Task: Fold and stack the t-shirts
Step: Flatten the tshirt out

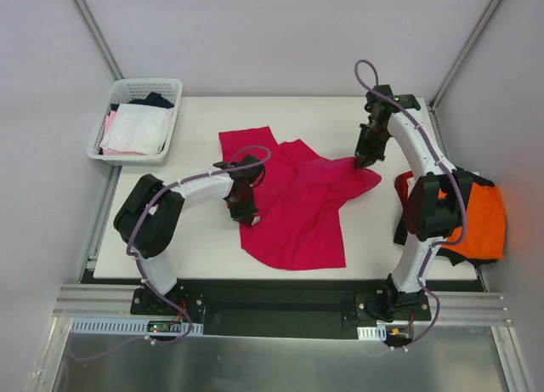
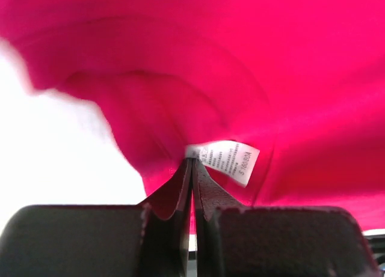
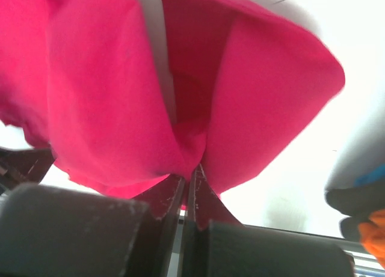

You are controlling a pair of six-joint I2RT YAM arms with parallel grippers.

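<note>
White table (image 1: 195, 256), one crimson t-shirt (image 1: 297, 213) spread mid-table, left gripper (image 2: 192, 163) pinched tight on its cloth beside the white neck label (image 2: 227, 158), right gripper (image 3: 191, 169) clamped on its right corner, one orange t-shirt (image 1: 484, 218) and one black t-shirt (image 1: 399, 230) bunched at right edge, one mesh basket (image 1: 127, 90) far-left.
</note>
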